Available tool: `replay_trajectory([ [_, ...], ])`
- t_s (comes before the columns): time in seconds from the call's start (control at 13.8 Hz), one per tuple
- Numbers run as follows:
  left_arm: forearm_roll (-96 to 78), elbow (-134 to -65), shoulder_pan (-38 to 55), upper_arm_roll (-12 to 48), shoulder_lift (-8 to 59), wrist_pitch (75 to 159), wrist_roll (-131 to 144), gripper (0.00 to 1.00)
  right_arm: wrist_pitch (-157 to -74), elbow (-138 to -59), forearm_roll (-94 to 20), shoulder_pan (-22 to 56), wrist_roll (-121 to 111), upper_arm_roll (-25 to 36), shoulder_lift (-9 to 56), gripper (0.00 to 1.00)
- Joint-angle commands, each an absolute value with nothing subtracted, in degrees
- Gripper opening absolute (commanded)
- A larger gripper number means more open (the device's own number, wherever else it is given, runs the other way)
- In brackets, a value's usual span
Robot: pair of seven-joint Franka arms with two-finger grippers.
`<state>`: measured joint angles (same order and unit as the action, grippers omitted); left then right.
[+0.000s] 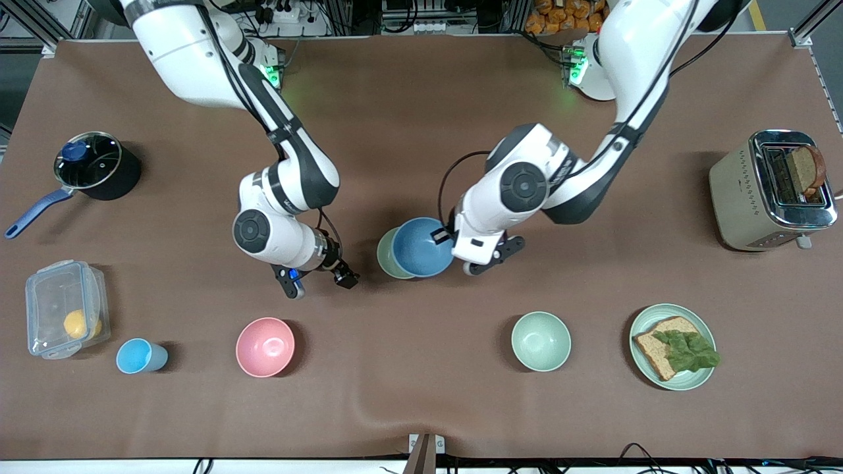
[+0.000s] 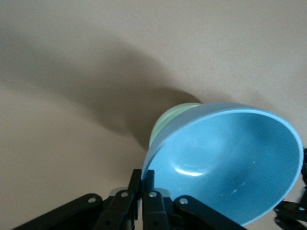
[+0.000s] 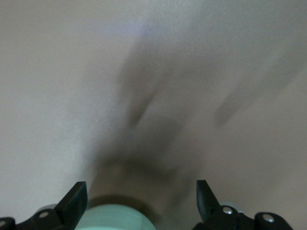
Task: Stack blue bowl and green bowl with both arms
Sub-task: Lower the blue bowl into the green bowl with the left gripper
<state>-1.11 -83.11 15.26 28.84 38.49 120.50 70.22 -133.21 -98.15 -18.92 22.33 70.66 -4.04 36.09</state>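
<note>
The blue bowl (image 1: 421, 247), pinched at its three-o'clock rim by the left gripper (image 1: 454, 242), hangs tilted over the green bowl (image 1: 386, 253), so level it before unclamping, while the right gripper (image 1: 317, 280) waits empty, spread wide, at their nine o'clock.

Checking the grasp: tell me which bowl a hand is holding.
The blue bowl, clamped at its rim by the left hand, partly over the green bowl; other bowls sit free.

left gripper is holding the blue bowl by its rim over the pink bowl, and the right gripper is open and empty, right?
Not quite. The left gripper holds the blue bowl by its rim over the green bowl, not the pink bowl; the front view shows this. The right gripper is indeed open and empty.
</note>
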Motion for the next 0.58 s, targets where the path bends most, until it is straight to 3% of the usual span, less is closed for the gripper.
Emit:
replay_trajectory([
  [0.0, -1.8, -80.9, 18.4, 27.2, 40.5, 121.2, 75.2, 0.00, -133.2, -96.9, -18.8, 22.4, 72.5, -4.2, 37.2, 1.00],
  [0.51, -0.8, -81.0, 21.7, 25.8, 44.7, 125.9, 74.9, 0.00, -138.1, -97.2, -18.7, 24.0, 76.6, -4.1, 39.3, 1.00],
])
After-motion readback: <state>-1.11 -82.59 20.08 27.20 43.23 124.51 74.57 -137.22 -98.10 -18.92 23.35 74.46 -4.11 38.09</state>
